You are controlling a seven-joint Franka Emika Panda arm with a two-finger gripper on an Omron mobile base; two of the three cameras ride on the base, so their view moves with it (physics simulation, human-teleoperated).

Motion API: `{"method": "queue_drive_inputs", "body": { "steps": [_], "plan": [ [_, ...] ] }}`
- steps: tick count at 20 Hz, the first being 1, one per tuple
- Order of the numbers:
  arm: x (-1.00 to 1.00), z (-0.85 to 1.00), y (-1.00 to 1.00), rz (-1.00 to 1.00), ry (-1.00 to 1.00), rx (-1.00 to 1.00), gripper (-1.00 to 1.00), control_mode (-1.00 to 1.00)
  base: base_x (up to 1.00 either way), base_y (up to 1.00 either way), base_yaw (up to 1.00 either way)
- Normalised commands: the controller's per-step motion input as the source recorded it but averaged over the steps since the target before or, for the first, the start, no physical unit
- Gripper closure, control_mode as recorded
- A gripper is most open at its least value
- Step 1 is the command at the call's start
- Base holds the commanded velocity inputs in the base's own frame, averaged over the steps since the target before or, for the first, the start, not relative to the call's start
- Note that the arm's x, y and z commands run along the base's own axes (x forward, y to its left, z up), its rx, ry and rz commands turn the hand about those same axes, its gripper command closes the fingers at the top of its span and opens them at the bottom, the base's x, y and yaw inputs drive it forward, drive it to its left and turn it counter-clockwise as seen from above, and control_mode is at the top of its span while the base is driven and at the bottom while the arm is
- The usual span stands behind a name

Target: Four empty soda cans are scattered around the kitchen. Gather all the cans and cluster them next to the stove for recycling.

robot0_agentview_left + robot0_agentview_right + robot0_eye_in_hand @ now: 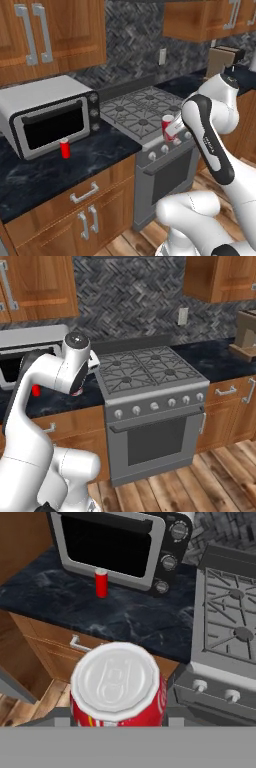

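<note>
Black marbled counter [60, 175], stove [145, 112], toaster oven [47, 117]. Two cans: plain red can [65, 148] on counter, red-and-white can [117, 687] clamped in gripper [117, 719].

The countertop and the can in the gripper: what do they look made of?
Black marbled countertop: looks like polished stone, pale veining with a slight sheen, though it could be laminate. Red-and-white soda can held in the gripper: seemingly thin metal, with a matte silver stamped top and printed glossy sides.

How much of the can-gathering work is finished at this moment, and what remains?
Done: one plain red can stands on the black marbled counter before the silver toaster oven, left of the silver gas stove. In hand: the gripper holds a red-and-white can near the stove front. Left: setting it beside the red can; other cans are not seen.
</note>
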Motion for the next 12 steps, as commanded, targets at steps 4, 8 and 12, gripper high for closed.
{"method": "queue_drive_inputs", "body": {
  "steps": [4, 8, 12],
  "plan": [
    [0.00, 0.00, 0.00, 0.00, 0.00, 0.00, 1.00, 1.00, 0.50, -0.16, 0.10],
    [0.00, 0.00, 0.00, 0.00, 0.00, 0.00, 1.00, 1.00, 0.51, -0.11, 0.10],
    [0.00, 0.00, 0.00, 0.00, 0.00, 0.00, 1.00, 1.00, 0.54, -0.04, 0.11]
  ]
}}
